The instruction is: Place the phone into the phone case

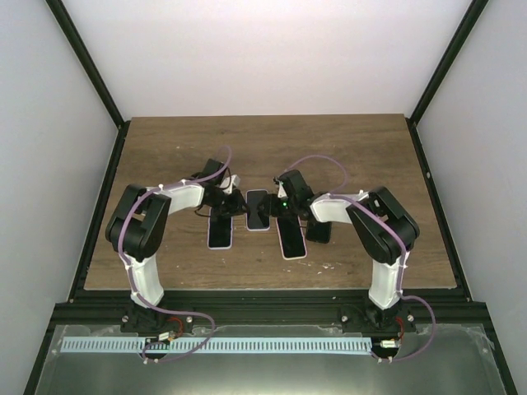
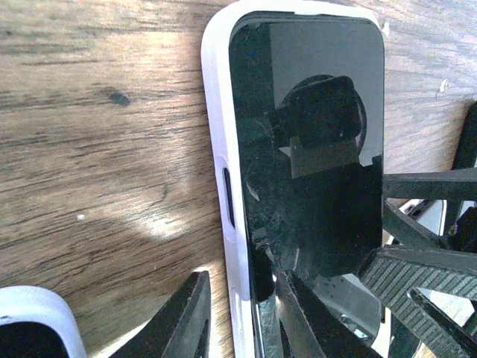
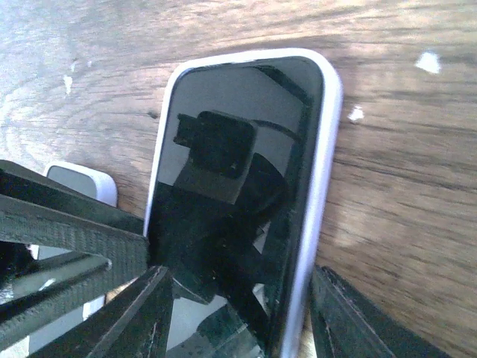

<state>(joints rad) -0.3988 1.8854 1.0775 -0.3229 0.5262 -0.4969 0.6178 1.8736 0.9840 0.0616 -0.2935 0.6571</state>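
A phone with a black screen (image 1: 258,210) lies flat inside a white case (image 2: 216,149) on the wooden table, between my two grippers. In the left wrist view my left gripper (image 2: 250,321) is open across the case's left long edge: one finger stands on the wood and the other rests over the screen (image 2: 313,149). In the right wrist view my right gripper (image 3: 238,321) is open, with one finger over the same phone's screen, the other over the wood past its right edge and a small gap to the case rim (image 3: 324,149). Each gripper's ribbed fingers (image 2: 417,268) show in the other's view.
A second cased phone (image 1: 220,230) lies to the left and its corner shows in the left wrist view (image 2: 33,321). A third (image 1: 291,239) lies to the right, with a dark phone (image 1: 319,231) beside it. The black frame (image 1: 263,295) borders the table's near edge.
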